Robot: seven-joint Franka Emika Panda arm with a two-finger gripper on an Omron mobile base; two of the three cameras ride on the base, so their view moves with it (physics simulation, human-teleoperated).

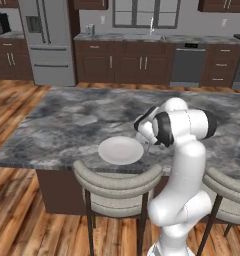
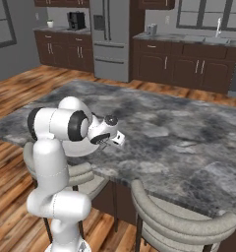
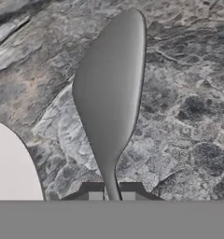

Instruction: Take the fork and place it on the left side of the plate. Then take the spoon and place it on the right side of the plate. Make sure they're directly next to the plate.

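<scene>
Spoon carried low beside the plate

The gripper (image 3: 111,195) is closed on the spoon (image 3: 111,88) handle — bowl toward 12 o'clock, plate (image 3: 11,168) at 8 o'clock — probably for placing directly next to it.

Counts: 1 spoon (image 3: 111,88), clamped in the gripper (image 3: 111,195), bowl sticking out past the fingertips. 1 plate (image 1: 120,150), just left of the gripper. 2 bar stools (image 1: 117,187) below it. 1 marble counter (image 1: 72,120).
</scene>
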